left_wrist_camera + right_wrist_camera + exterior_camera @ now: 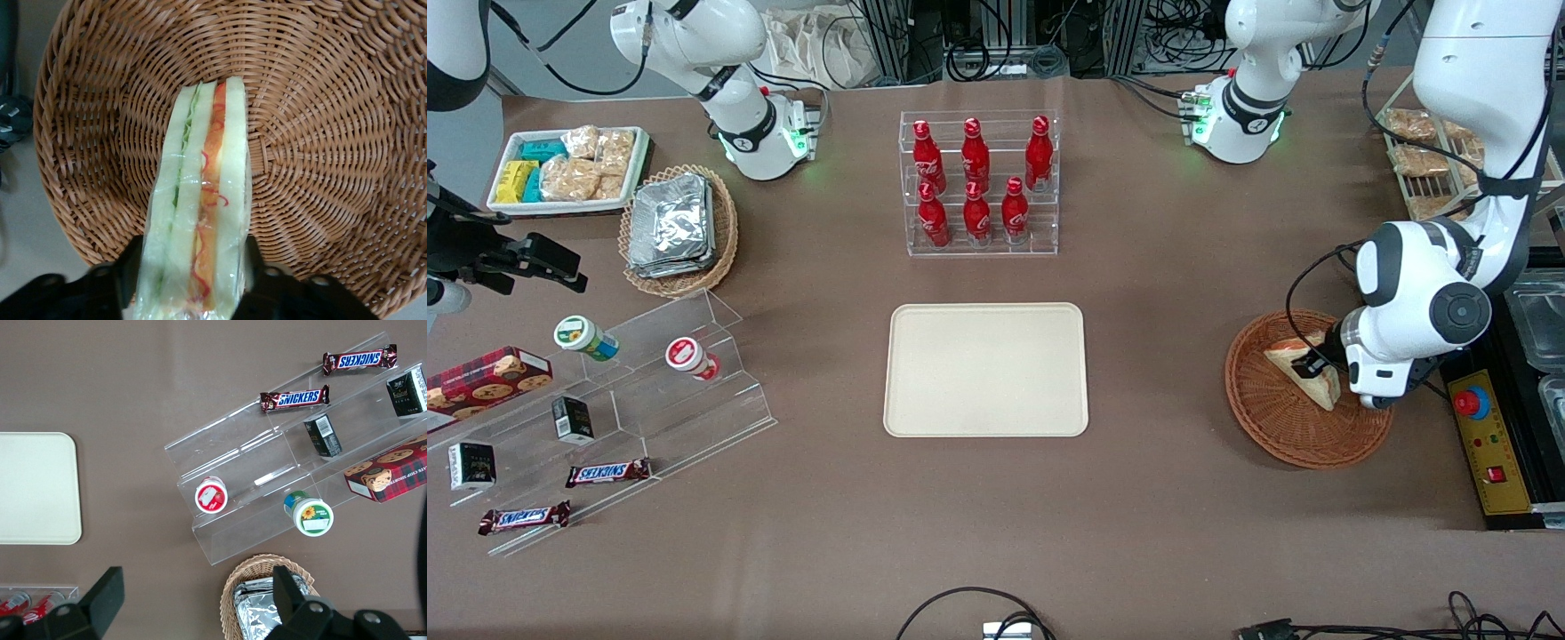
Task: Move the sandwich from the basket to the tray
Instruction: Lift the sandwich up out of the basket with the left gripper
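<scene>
Fingers (127, 280) clamping sandwich (200, 200) in basket (320, 133)

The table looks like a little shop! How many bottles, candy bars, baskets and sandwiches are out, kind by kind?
Red bottles in the clear rack: 6
Snickers bars: 2
Wicker baskets, the basket plus the tan basket: 2
Sandwich, with the gripper shut on it: 1
Total: 11

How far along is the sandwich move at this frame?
Done: the gripper has reached the basket and its fingers press both faces of the sandwich. In hand: the grasp; whether the sandwich has left the basket floor cannot be told. Left: lift it, carry it to the tray, which holds nothing, and release.
</scene>
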Motion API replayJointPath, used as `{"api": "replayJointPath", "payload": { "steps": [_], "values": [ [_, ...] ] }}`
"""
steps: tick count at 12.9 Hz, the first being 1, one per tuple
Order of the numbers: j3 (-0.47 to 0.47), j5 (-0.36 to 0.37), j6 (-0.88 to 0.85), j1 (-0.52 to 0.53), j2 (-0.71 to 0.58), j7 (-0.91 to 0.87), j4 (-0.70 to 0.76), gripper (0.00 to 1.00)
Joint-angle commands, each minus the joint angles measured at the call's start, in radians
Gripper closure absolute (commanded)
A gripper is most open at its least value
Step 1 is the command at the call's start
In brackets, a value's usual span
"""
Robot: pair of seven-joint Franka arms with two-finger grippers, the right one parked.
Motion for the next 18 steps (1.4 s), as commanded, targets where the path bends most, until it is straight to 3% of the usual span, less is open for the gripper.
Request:
{"api": "replayJointPath", "payload": {
  "steps": [1, 5, 9, 12, 15, 17, 18],
  "values": [
    [-0.005, 0.02, -0.045, 0.005, -0.027, -0.001, 0.004, 1.0],
    [-0.007, 0.018, -0.219, 0.005, -0.116, 0.089, 0.091, 1.0],
    [-0.014, -0.047, -0.534, -0.054, -0.119, 0.117, 0.387, 1.0],
    [-0.083, -0.046, -0.567, -0.171, -0.093, 0.25, 0.522, 1.0],
    [-0.169, -0.075, -0.551, -0.284, -0.016, 0.242, 0.591, 1.0],
    [-0.169, -0.127, -0.548, -0.379, 0.062, 0.217, 0.653, 1.0],
    [-0.169, -0.118, -0.548, -0.424, 0.114, 0.214, 0.691, 1.0]
  ]
}}
